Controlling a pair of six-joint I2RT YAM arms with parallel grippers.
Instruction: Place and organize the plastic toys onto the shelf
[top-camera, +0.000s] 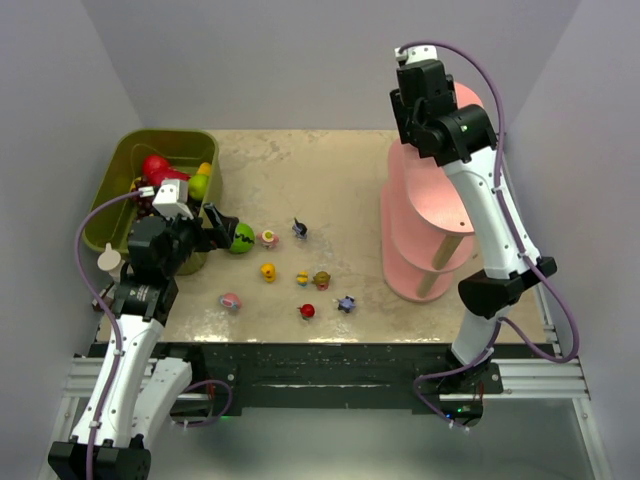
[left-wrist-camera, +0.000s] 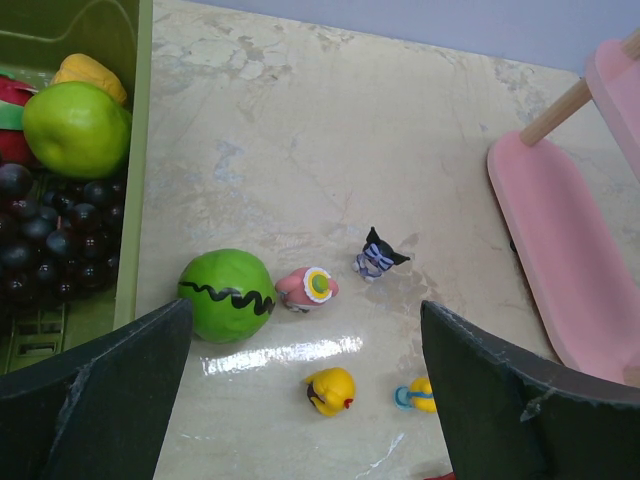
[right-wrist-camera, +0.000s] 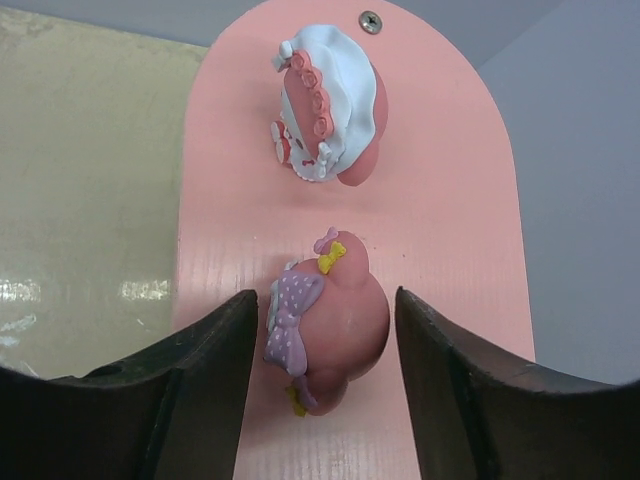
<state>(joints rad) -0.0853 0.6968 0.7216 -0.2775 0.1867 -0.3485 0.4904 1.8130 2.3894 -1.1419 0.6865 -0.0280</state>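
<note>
Up on the top board of the shelf (right-wrist-camera: 440, 230), at the far right, my right gripper (right-wrist-camera: 327, 298) stands part-open around a pink toy with a purple spotted bow (right-wrist-camera: 335, 320). A sliver of board shows on each side of the toy, so nothing is gripped. Just beyond it lies a second pink toy in a white bonnet (right-wrist-camera: 335, 100). Over on the left, my left gripper (left-wrist-camera: 305, 335) hangs spread wide and empty beside the green bin (left-wrist-camera: 135, 150), above a green ball (left-wrist-camera: 227, 294). Eight small toys (top-camera: 307, 311) lie loose on the table (top-camera: 330, 170) between bin and shelf, among them a dark one (left-wrist-camera: 378, 258) and a yellow one (left-wrist-camera: 331, 390).
</note>
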